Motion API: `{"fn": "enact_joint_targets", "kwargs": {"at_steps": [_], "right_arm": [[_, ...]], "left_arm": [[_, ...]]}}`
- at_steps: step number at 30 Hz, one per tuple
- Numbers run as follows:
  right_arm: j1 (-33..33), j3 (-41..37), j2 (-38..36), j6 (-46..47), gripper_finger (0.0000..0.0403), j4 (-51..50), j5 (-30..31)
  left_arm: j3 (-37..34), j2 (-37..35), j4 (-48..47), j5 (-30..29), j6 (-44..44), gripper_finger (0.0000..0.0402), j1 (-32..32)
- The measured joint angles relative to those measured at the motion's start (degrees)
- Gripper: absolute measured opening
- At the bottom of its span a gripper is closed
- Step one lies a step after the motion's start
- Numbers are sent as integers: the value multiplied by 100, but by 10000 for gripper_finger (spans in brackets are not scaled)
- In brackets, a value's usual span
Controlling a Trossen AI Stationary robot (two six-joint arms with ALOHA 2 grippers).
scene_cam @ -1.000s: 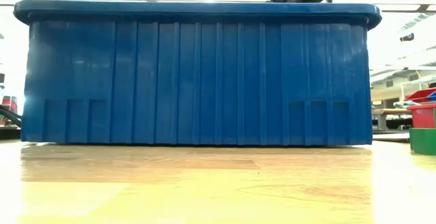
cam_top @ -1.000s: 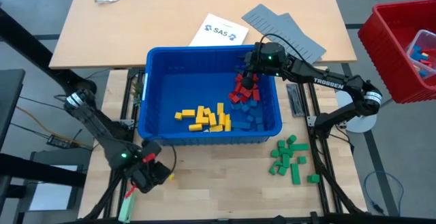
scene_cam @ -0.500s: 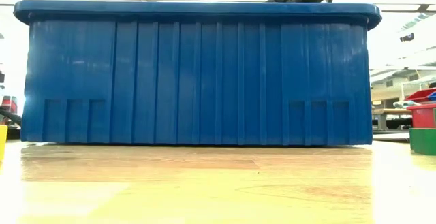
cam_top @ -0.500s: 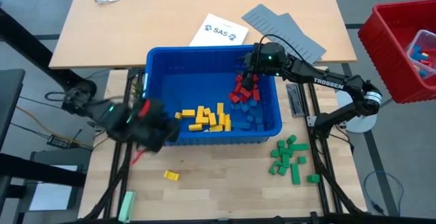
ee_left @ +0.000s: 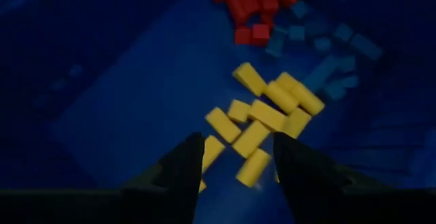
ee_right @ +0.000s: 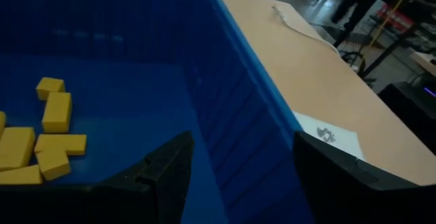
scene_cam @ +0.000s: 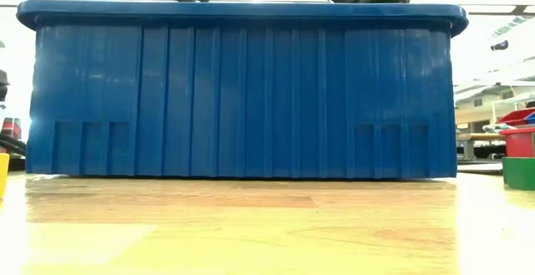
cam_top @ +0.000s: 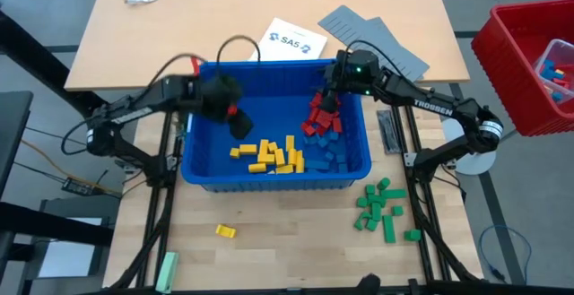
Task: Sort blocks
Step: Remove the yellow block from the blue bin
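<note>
Green plastic bricks (cam_top: 381, 207) are sorted outside the blue plastic bin (cam_top: 204, 174); yellow (cam_top: 269, 155), red (cam_top: 320, 116) and blue bricks (cam_top: 332, 151) remain inside. My left gripper (cam_top: 240, 126) and right gripper (cam_top: 326, 103) hover inside, jaws released, empty.

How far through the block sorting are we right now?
Partly done. Green blocks form a pile on the table, and one yellow block lies outside the blue bin. The open, empty left gripper hovers over the yellow pile. Red blocks and blue blocks remain inside.
</note>
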Motion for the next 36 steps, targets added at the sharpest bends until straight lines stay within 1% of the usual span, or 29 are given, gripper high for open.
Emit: {"fn": "enact_joint_targets", "kwargs": {"at_steps": [3,5,8,12,14,18,20,23,25,29,34,36], "right_arm": [[-122,0,0,62,238,3,-125],[-188,0,0,147,238,5,-196],[-283,0,0,241,238,2,-235],[-413,0,0,476,238,-105,-240],[-456,0,0,504,238,-197,-238],[-502,-2,0,501,238,-175,-241],[-508,-2,0,499,238,-142,-241],[-508,-2,0,499,238,-105,-270],[-508,-2,0,499,238,-126,-279],[-508,-2,0,502,238,-184,-280],[-506,-2,0,503,238,-236,-280],[-506,-2,0,503,238,-259,-280]], "left_arm": [[-186,42,286,686,715,188,641],[-404,95,469,1149,1116,188,963],[-727,202,756,1603,1593,188,1339],[-1075,434,1004,2189,2181,188,1617],[-1250,573,1069,2571,2447,188,1658],[-1714,807,1628,3160,2962,188,1675],[-1987,962,2061,3360,3144,188,1676],[-2361,1218,2707,3423,3314,183,1664],[-2518,1365,3089,3742,3530,174,1636],[-2677,1755,3161,4403,3961,151,1554],[-2759,2286,3309,4446,4683,101,1266],[-2762,2480,3367,4550,4923,77,1099]]}}
